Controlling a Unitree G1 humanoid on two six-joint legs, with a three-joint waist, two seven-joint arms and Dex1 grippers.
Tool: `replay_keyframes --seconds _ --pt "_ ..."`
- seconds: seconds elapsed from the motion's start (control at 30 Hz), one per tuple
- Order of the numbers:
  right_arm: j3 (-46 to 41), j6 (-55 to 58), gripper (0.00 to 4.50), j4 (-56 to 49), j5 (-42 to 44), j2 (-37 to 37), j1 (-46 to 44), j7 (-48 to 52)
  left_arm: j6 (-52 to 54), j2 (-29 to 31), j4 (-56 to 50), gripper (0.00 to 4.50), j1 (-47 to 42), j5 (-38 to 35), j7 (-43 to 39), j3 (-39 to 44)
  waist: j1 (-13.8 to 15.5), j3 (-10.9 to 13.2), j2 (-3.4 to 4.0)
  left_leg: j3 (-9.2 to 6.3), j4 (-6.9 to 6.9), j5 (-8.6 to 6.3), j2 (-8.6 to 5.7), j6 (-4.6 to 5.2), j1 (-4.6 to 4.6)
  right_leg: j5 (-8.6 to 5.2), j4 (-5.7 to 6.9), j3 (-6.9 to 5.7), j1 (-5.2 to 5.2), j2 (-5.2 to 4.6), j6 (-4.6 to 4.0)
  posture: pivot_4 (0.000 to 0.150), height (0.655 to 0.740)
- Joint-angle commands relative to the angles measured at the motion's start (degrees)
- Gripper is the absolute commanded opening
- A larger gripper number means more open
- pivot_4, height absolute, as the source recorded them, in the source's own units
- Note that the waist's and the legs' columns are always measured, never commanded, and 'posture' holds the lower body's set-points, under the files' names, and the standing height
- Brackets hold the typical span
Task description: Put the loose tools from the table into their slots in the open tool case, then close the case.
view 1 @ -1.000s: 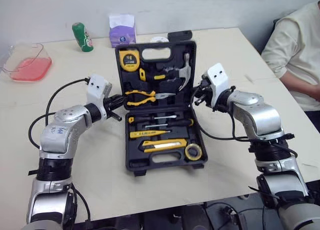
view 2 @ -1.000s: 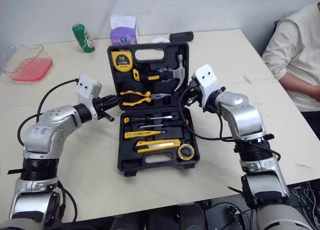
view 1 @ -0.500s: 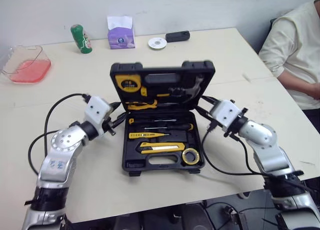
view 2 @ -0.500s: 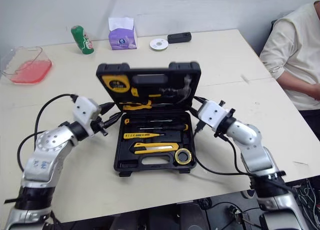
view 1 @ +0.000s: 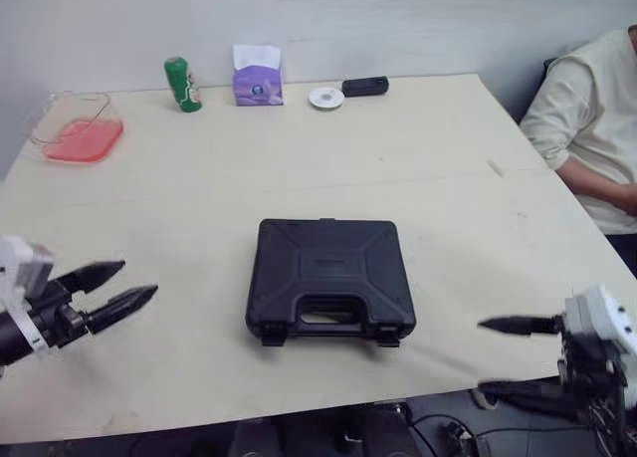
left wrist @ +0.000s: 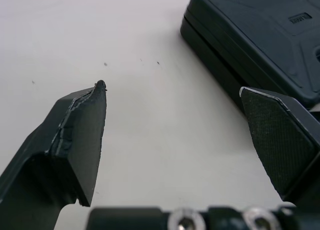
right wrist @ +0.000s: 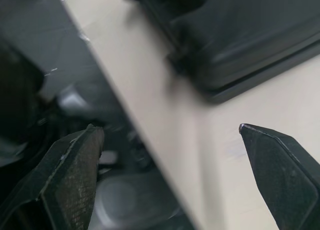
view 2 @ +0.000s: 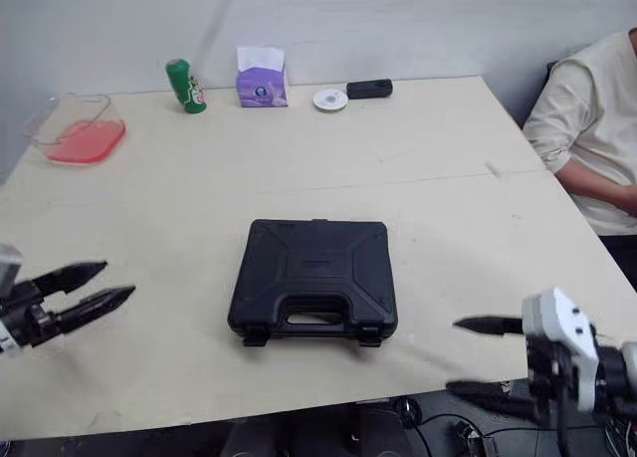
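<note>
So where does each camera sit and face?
Left eye: head, facing down over the table; closed case centre, left gripper and right gripper low.
Right eye: beside it, same scene.
Left wrist: along its open fingers toward the case.
Right wrist: along its open fingers, over table edge and case.
All share the case.

Left claw [view 1: 139,280] sits low and wide out, fingers spread apart. Right claw [view 1: 480,355] mirrors it, fingers gaping.

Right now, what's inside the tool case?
Cannot be seen. The tool case lies shut and flat on the table, so whatever it holds is covered. Only its black outer shell and handle show.
</note>
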Motion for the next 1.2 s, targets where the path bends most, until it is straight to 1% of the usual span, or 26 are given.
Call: replay_keyframes --seconds 0.03,0.07,0.1,0.17,0.2,0.23,0.27,0.33,0.4,0.43,0.47,0.5,0.53,0.6,0.67,0.8,0.9,1.0,1.2 --pt "0.57 -1.82 4.48 -0.59 -1.90 1.12 -2.07 -0.81 -0.64 0.56 -0.27 4.50 -2.64 -0.26 0.72 -2.43 0.07 0.08 -1.23 1.09 -0.46 0.15 0.08 0.05 0.61 -1.75 2.48 -0.25 -0.03 -1.01 0.12 0.150 0.7244" --pt "1.33 -1.59 4.48 -0.74 -2.20 1.34 -3.18 -1.86 -0.66 0.76 -0.29 4.50 -3.72 -0.13 0.89 -3.80 0.08 0.21 -1.97 1.62 -0.44 0.33 -0.35 0.21 1.19 -3.65 3.64 -0.12 0.15 -1.98 0.74 0.150 0.7244" --pt "3.34 -1.40 4.48 -0.95 -3.07 1.49 -4.74 -3.24 -1.22 0.99 0.56 4.50 -6.22 0.98 1.49 -6.81 0.13 0.40 -1.92 1.39 -0.22 0.15 -1.24 -0.08 1.74 -4.83 3.84 0.52 0.03 -2.06 1.57 0.150 0.7244" --pt "6.93 -0.90 4.48 -1.86 -4.12 1.36 -6.69 -4.53 -2.74 1.15 2.70 4.50 -10.82 2.62 1.61 -11.60 0.29 0.43 -1.82 0.44 -0.48 0.43 -2.02 -1.02 1.69 -4.87 4.07 0.82 -0.06 -1.80 1.53 0.150 0.7244" --pt "8.61 -0.93 4.24 -2.36 -4.77 1.21 -7.44 -4.86 -3.60 1.23 4.16 4.24 -13.26 3.76 1.58 -13.92 0.27 0.46 -1.80 0.31 -0.47 0.48 -2.08 -1.11 1.83 -4.91 4.22 0.74 -0.09 -1.81 1.55 0.150 0.7244" --pt "10.27 -0.57 3.94 -3.07 -5.06 0.95 -8.14 -5.21 -4.31 1.15 5.69 3.93 -16.00 5.00 1.64 -16.52 0.37 0.46 -1.79 0.33 -0.46 0.44 -2.04 -1.16 1.72 -4.93 4.23 0.72 -0.21 -1.75 1.53 0.150 0.7244" --pt "11.76 -0.19 3.57 -3.67 -5.18 0.69 -8.80 -5.40 -4.83 1.09 7.35 3.58 -18.79 6.33 1.74 -19.25 0.36 0.46 -1.79 0.29 -0.49 0.43 -2.04 -1.13 1.58 -4.93 4.20 0.63 -0.31 -1.76 1.54 0.150 0.7244" --pt "14.95 0.06 2.63 -4.64 -6.18 0.40 -10.31 -6.27 -7.05 0.83 10.88 2.74 -24.00 9.39 0.94 -24.44 0.37 0.46 -1.79 0.28 -0.28 0.32 -1.99 -0.98 1.25 -4.93 4.18 0.46 -0.47 -1.77 1.55 0.150 0.7244" --pt "19.20 0.08 1.49 -4.62 -8.61 0.43 -12.84 -7.91 -9.20 -0.56 15.28 1.78 -30.47 12.68 0.07 -30.44 0.37 0.46 -1.82 0.28 -0.04 0.21 -1.97 -0.83 1.05 -4.89 4.19 0.39 -0.54 -1.83 1.62 0.150 0.7244" --pt "20.98 -0.17 1.03 -4.49 -9.71 0.53 -13.93 -8.41 -9.92 -1.58 17.30 1.34 -33.40 13.81 -0.25 -32.93 0.31 0.46 -1.83 0.30 0.03 0.18 -2.03 -0.76 1.08 -4.85 4.18 0.39 -0.50 -1.86 1.69 0.150 0.7244" --pt "22.11 -0.31 0.46 -4.28 -10.37 0.57 -14.79 -8.65 -10.42 -2.30 18.80 0.82 -35.41 14.64 -0.52 -34.53 0.30 0.46 -1.84 0.33 0.18 0.16 -2.03 -0.68 1.03 -4.76 4.18 0.40 -0.49 -1.86 1.76 0.150 0.7244" --pt "23.71 0.40 0.04 -4.02 -10.72 0.93 -16.30 -9.58 -11.01 -3.43 20.98 0.37 -38.00 15.72 -0.97 -36.56 0.23 0.46 -1.84 0.34 0.21 0.17 -2.05 -0.59 1.04 -4.70 4.17 0.42 -0.46 -1.87 1.82 0.150 0.7244" --pt "25.83 0.38 0.00 -3.73 -11.68 1.43 -17.92 -10.25 -12.68 -4.79 23.91 0.03 -40.97 17.70 -1.78 -39.27 0.12 0.47 -1.84 0.37 0.29 0.16 -2.06 -0.51 1.07 -4.64 4.17 0.44 -0.41 -1.86 1.87 0.150 0.7244" --pt "29.65 0.10 0.00 -2.87 -14.02 2.15 -20.57 -11.56 -16.24 -6.94 29.42 0.03 -45.80 21.60 -3.22 -43.75 0.13 0.47 -1.84 0.39 0.57 0.12 -2.07 -0.43 1.06 -4.52 4.17 0.46 -0.32 -1.85 1.90 0.150 0.7244" --pt "32.25 -0.29 0.00 -2.23 -15.76 2.80 -22.19 -12.45 -18.97 -8.71 34.34 0.03 -49.54 24.08 -4.79 -46.23 0.08 0.47 -1.84 0.35 0.82 0.11 -2.04 -0.41 1.00 -4.41 4.18 0.40 -0.28 -1.80 1.88 0.150 0.7244" --pt "35.34 -1.37 0.00 -0.48 -18.16 4.47 -25.41 -14.07 -24.60 -12.33 44.57 0.03 -55.99 28.33 -7.38 -49.56 0.06 0.48 -1.85 0.39 0.90 0.13 -2.03 -0.38 0.99 -4.36 4.24 0.45 -0.30 -1.81 1.90 0.150 0.7244" --pt "35.90 -1.35 0.00 0.99 -19.58 6.32 -27.95 -16.35 -27.91 -14.47 50.21 0.03 -58.58 30.37 -9.61 -50.83 0.06 0.48 -1.85 0.40 0.92 0.14 -2.04 -0.36 0.99 -4.36 4.28 0.41 -0.30 -1.77 1.90 0.150 0.7244" --pt "35.82 -1.68 0.00 1.33 -20.37 6.30 -28.18 -16.28 -29.42 -15.18 51.74 0.03 -58.63 30.69 -12.73 -50.87 0.00 0.48 -1.85 0.42 0.92 0.13 -2.03 -0.34 0.97 -4.36 4.27 0.39 -0.31 -1.81 1.90 0.150 0.7244" --pt "34.38 -3.87 0.00 4.19 -22.22 5.25 -29.50 -15.04 -30.32 -15.27 49.37 0.03 -56.28 30.28 -18.85 -51.15 0.07 0.48 -1.85 0.41 0.94 0.14 -2.05 -0.27 0.96 -4.34 4.27 0.37 -0.31 -1.81 1.93 0.150 0.7244"
